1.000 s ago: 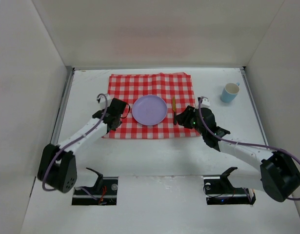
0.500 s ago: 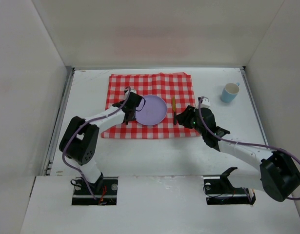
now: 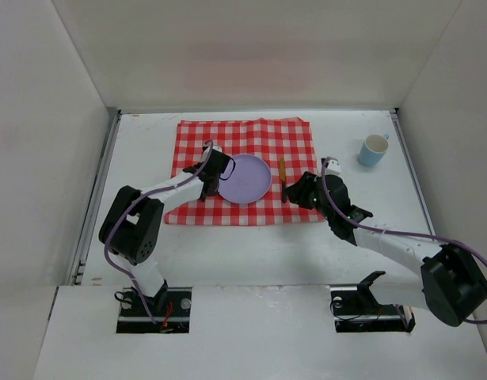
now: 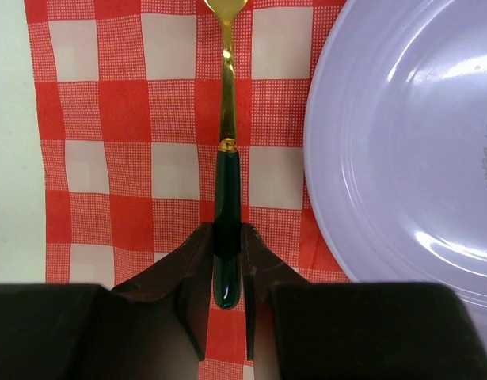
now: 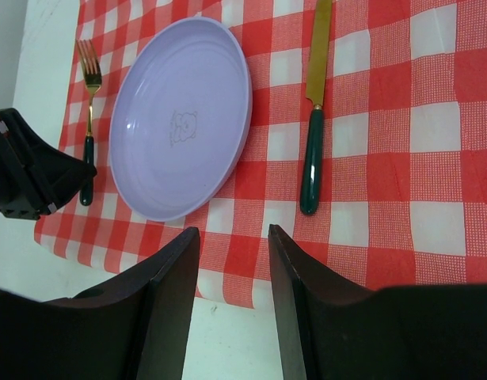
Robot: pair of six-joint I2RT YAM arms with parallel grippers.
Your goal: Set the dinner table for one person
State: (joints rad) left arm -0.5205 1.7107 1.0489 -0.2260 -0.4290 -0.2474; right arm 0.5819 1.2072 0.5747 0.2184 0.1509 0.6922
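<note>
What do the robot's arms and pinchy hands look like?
Both the left arm and right arm have white tube-shaped links with chunky black joints. A thin purple cable loops along each one. The left gripper and right gripper are black, each with two flat fingers.

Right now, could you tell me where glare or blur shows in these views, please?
Left wrist: white glare streaks on the plate, the fork sharp, the left claw dark and soft-edged. Right wrist: even light, the right claw a blurred silhouette. Top external: soft light, faint shadows.
</note>
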